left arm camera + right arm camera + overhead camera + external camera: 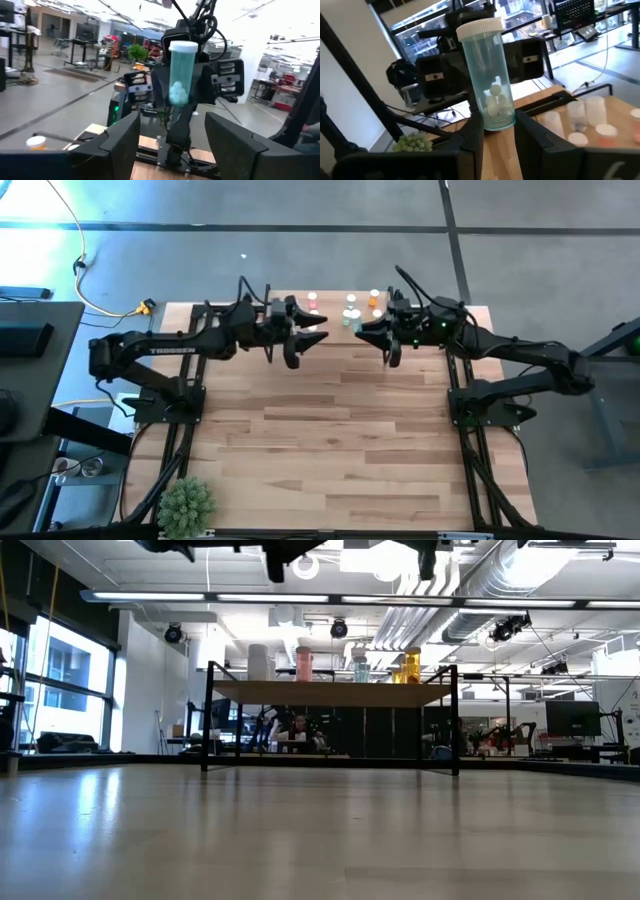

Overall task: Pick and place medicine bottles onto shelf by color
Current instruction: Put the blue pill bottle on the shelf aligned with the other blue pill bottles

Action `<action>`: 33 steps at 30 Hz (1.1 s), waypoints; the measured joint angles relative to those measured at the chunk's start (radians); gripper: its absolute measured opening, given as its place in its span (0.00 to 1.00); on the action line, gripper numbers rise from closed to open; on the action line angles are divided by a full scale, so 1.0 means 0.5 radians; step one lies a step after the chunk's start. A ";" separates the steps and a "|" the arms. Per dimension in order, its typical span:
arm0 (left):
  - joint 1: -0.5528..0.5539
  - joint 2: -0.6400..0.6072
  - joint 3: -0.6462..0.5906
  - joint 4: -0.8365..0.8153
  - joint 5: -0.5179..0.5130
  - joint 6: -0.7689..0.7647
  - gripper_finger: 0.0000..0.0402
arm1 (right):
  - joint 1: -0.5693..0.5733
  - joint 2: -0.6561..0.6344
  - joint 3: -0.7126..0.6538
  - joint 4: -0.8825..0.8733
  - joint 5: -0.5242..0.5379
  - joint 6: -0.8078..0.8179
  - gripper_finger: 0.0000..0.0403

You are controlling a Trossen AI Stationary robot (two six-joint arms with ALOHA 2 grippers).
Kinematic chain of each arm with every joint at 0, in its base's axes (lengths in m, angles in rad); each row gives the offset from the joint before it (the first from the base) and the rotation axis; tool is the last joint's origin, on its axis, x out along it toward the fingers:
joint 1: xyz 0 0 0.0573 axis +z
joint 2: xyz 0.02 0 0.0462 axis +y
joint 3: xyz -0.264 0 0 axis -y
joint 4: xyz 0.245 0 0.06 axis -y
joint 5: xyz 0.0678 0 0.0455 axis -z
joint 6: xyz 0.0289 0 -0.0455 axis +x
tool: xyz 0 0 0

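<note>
The right claw (499,131) is clenched on a green bottle (488,75), a smooth translucent cylinder with a ribbed white cap and a few round white pills lying at its bottom. The bottle stands upright between the two dark, matte fingers, held by its base above the pale plank tabletop (330,430). In the left wrist view the same green bottle (181,75) shows held up straight ahead, facing the left claw (172,142).

The left claw (312,340) hovers near the far edge of the tabletop, released, its blocky black fingers spread and holding nothing. The two claws face each other, apart.

Behind them stands the shelf (330,693), a thin light-wood board on slim black metal legs. On it stand the other medicine bottles (303,664): white, pink, pale green and orange cylinders in a row. A spiky green plant (187,503) sits at the near left corner of the tabletop.
</note>
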State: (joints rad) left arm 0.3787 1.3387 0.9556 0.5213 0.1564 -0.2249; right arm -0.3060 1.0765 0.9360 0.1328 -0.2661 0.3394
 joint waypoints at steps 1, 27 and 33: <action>0.000 0.022 0.024 0.000 0.016 0.000 0.53 | 0.014 0.013 0.000 0.018 0.000 -0.003 0.17; -0.015 0.245 0.264 0.000 0.199 -0.016 0.53 | 0.156 0.260 -0.001 0.367 0.013 0.006 0.17; -0.015 0.245 0.264 0.000 0.199 -0.016 0.50 | 0.156 0.260 -0.001 0.373 0.015 0.055 0.17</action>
State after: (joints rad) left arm 0.3714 1.4612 1.0874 0.5213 0.2558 -0.2329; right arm -0.2279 1.2064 0.9356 0.3191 -0.2584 0.3670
